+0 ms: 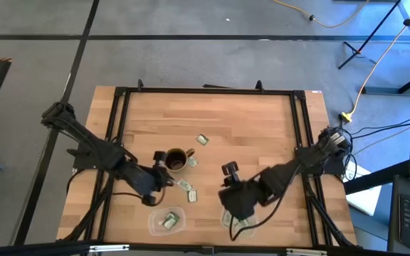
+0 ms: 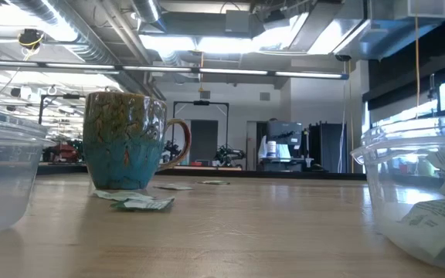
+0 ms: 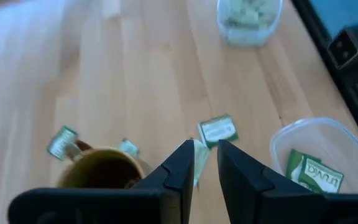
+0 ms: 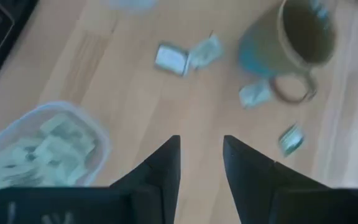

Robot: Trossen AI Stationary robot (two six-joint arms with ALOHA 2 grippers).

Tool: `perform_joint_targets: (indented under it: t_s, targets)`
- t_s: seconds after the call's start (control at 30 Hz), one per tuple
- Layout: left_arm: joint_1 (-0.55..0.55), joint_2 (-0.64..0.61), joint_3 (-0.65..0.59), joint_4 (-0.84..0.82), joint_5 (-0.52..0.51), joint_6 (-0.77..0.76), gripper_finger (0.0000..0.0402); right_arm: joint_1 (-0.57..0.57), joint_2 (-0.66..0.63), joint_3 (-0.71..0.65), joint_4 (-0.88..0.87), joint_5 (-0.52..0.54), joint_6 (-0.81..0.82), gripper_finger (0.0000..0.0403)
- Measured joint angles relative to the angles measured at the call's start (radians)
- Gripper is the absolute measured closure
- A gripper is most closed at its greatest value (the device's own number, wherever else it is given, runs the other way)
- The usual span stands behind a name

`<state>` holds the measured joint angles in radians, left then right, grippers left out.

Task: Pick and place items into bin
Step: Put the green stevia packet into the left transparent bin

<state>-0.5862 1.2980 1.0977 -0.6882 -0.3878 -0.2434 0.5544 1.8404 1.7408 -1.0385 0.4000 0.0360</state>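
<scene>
If my left claw (image 3: 205,167) pinches a packet (image 3: 197,163) beside the mug (image 3: 104,169), a loose grip could drop it short of the bin (image 3: 319,155).

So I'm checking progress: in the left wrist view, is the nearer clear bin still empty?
No, the clear bin beside the left pincer already holds a green and white packet lying flat inside it.

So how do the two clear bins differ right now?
The left bin holds only a packet or two; the right bin holds a heap of packets. From above, the left bin lies uncovered, while the right bin sits partly under the right pincer. Both are clear plastic tubs at the table's near edge.
</scene>
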Motion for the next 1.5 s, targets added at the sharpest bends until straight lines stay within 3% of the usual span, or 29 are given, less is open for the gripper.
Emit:
perform_joint_targets:
  t_s: [0.23, 0.43, 0.63, 0.77, 0.87, 1.03, 1.27, 1.5]
  targets:
    - [-0.019, -0.198, -0.145, 0.097, -0.042, 0.024, 0.0336, -0.167, -0.139, -0.246, 0.28, -0.176, -0.169, 0.0279]
    - [-0.01, -0.424, -0.33, 0.255, -0.053, 0.062, 0.0336, -0.319, -0.276, -0.534, 0.726, -0.21, -0.278, 0.0279]
    - [-0.008, -0.624, -0.531, 0.484, -0.062, 0.141, 0.0336, -0.405, -0.318, -0.742, 1.007, -0.23, -0.25, 0.0279]
    - [-0.008, -0.685, -0.667, 0.689, 0.038, 0.218, 0.0336, -0.397, -0.318, -0.807, 1.061, -0.307, -0.189, 0.0279]
    - [-0.008, -0.681, -0.748, 0.824, 0.103, 0.275, 0.0336, -0.374, -0.318, -0.837, 1.077, -0.325, -0.151, 0.0279]
    - [-0.008, -0.628, -0.81, 0.898, 0.096, 0.317, 0.0336, -0.353, -0.318, -0.845, 1.105, -0.325, -0.141, 0.0279]
    - [-0.007, -0.505, -0.798, 0.998, 0.066, 0.362, 0.0336, -0.357, -0.317, -0.845, 1.19, -0.323, -0.153, 0.0279]
    - [-0.006, -0.335, -0.693, 1.007, 0.008, 0.413, 0.0336, -0.374, -0.317, -0.845, 1.215, -0.322, -0.176, 0.0279]
